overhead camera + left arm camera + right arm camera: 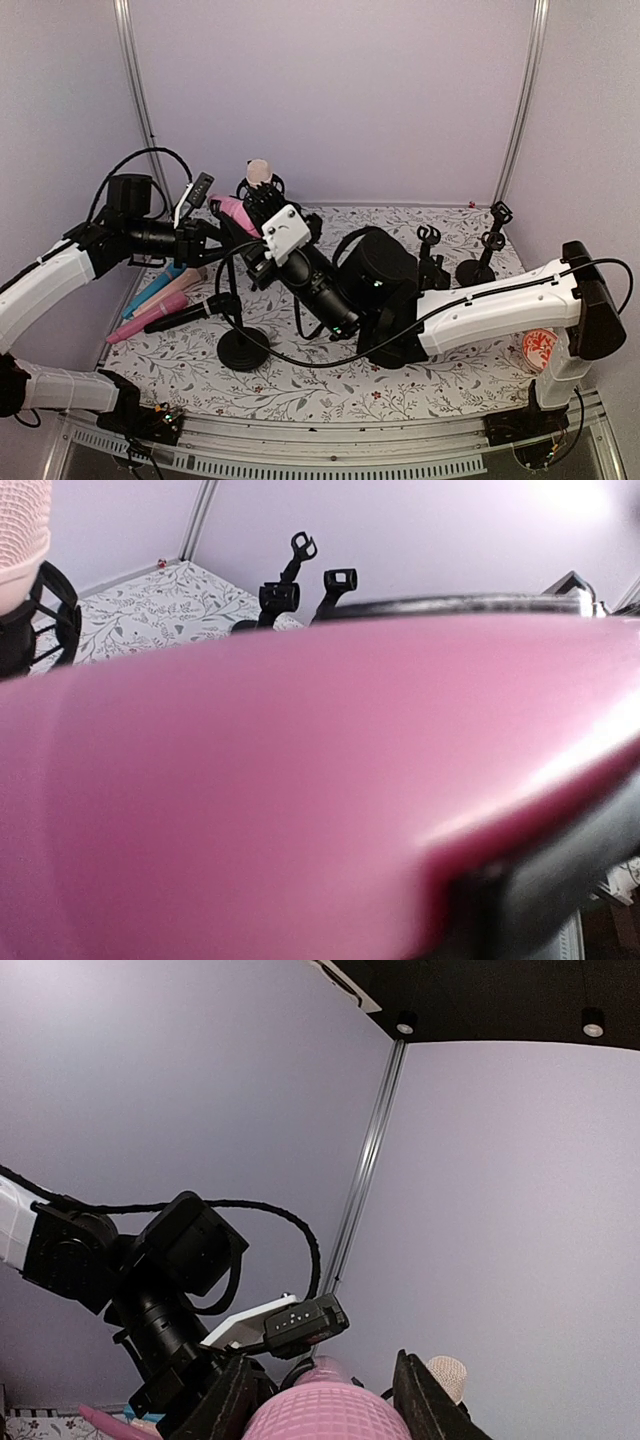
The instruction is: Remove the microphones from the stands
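The pink microphone [230, 209] hangs tilted above the back of the table, with both grippers on it. My left gripper [216, 224] comes in from the left and is shut on its handle. That pink handle [300, 780] fills the left wrist view and hides the fingers. My right gripper [259, 206] reaches in from the right. In its wrist view the pink mesh head [325, 1415] sits between its two black fingers [238, 1400], and the right gripper [322, 1368] is shut on it. A black stand with a round base [243, 350] stands in front; its clip is hidden behind the arms.
A beige-headed microphone [259, 172] sits in a black shock mount [275, 186] at the back. Four microphones [160, 300] lie on the table at the left. Two more black stands [488, 245] [431, 250] stand at the back right. A cable loops over the floral table [300, 385].
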`<state>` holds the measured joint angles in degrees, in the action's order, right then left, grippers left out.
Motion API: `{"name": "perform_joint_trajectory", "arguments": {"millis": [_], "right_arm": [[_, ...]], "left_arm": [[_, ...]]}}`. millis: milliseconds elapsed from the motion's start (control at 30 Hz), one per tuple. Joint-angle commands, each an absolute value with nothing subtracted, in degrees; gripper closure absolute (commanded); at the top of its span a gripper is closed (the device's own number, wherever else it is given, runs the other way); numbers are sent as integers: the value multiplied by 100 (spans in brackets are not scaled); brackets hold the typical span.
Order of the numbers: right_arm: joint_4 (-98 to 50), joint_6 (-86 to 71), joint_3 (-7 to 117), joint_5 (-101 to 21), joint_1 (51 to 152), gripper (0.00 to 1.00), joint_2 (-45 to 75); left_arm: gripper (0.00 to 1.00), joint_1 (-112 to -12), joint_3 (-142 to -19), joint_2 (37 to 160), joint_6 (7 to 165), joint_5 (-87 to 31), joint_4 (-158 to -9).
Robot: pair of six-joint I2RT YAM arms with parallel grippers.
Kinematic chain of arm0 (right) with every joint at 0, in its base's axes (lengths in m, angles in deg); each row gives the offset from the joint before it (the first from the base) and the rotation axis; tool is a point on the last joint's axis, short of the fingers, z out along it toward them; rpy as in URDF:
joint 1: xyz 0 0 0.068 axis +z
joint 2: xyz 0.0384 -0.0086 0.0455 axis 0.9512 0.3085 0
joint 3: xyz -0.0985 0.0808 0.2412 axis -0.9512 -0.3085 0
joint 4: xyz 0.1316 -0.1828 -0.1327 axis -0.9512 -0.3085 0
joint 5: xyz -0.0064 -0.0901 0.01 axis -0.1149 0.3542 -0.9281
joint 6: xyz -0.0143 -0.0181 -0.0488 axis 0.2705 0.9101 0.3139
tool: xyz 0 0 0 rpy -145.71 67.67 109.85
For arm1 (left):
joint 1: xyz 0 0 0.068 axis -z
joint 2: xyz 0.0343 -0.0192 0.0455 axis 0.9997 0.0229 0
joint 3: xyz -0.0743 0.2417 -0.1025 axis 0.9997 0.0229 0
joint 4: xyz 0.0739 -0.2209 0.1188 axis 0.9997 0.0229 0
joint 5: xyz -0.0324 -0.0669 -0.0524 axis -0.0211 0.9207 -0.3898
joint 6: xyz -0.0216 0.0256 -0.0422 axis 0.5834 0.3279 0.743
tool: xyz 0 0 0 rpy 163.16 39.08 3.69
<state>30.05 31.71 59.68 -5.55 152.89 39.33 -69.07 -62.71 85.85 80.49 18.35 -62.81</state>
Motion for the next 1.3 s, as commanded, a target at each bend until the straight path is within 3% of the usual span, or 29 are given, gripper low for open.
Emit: {"name": "perform_joint_trajectory", "arguments": {"millis": [0,500,900,1133,1267], "right_arm": [[4270,3401,5573,-381,15624,100,2959],[5121,4031,4383,249,16371,100,1716],[5347,4599,4329,661,16585,100,1625],[5339,4742,4285,1092,16560,100,1724],[4975,4573,4377,1336,16457,100,1828]], "left_arm": [[100,-7235,-6115,8578,8396,1415,-6601],[100,-7239,-5966,8593,8020,771,-6723],[100,-6977,-6136,8586,7951,1620,-6976],[80,-6339,-6776,8738,7774,2695,-6907],[75,-6162,-7145,8923,7247,2796,-6590]]}}
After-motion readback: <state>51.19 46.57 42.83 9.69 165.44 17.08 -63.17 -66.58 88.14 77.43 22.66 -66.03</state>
